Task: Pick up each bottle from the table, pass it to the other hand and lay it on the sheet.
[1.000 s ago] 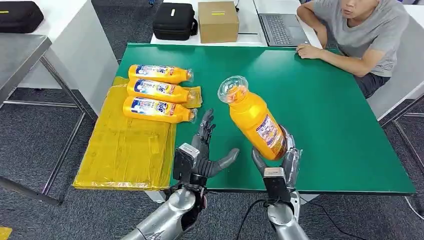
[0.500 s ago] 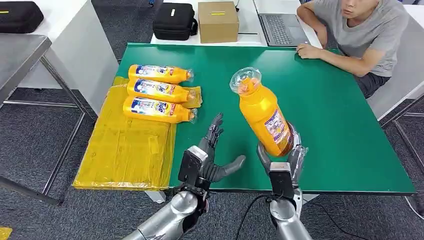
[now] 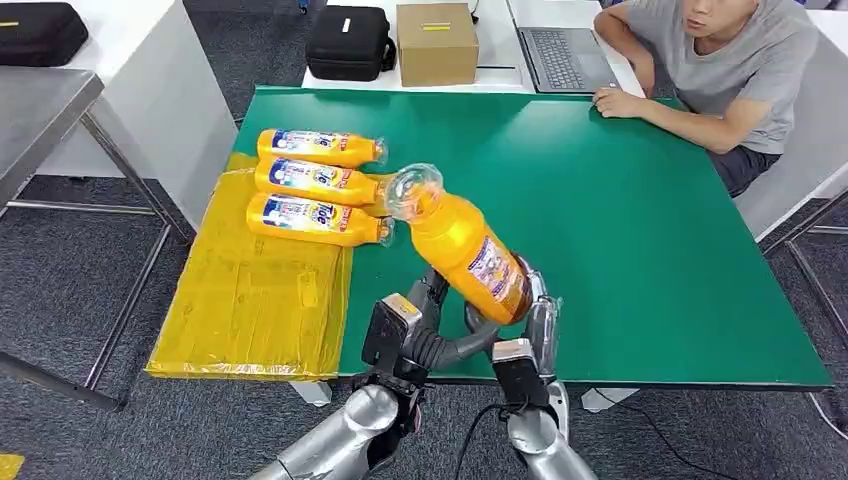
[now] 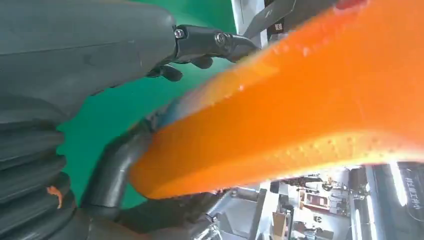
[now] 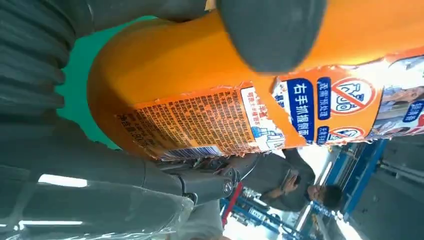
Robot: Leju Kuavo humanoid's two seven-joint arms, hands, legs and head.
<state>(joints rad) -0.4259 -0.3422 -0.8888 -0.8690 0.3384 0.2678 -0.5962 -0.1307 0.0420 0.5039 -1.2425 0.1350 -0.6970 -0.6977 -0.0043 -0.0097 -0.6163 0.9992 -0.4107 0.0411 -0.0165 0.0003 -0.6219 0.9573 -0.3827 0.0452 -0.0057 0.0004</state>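
We see a person (image 3: 725,70) seated at the green table's far right corner, forearm resting on it | a laptop (image 3: 565,55), cardboard box (image 3: 437,42) and black case (image 3: 350,42) on the white table beyond | another black case (image 3: 38,32) far left.

orange bottle (image 3: 465,252) tilted, three bottles (image 3: 318,188) on sheet (image 3: 255,300)

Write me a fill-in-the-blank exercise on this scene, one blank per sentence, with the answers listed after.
1. The right hand holds a tilted orange ____ by its base.
2. ____ bottles already lie side by side on the yellow sheet.
3. The table top is ____ in colour.
4. The held bottle's cap end leans toward the robot's ____ side.

Missing words: bottle; Three; green; left
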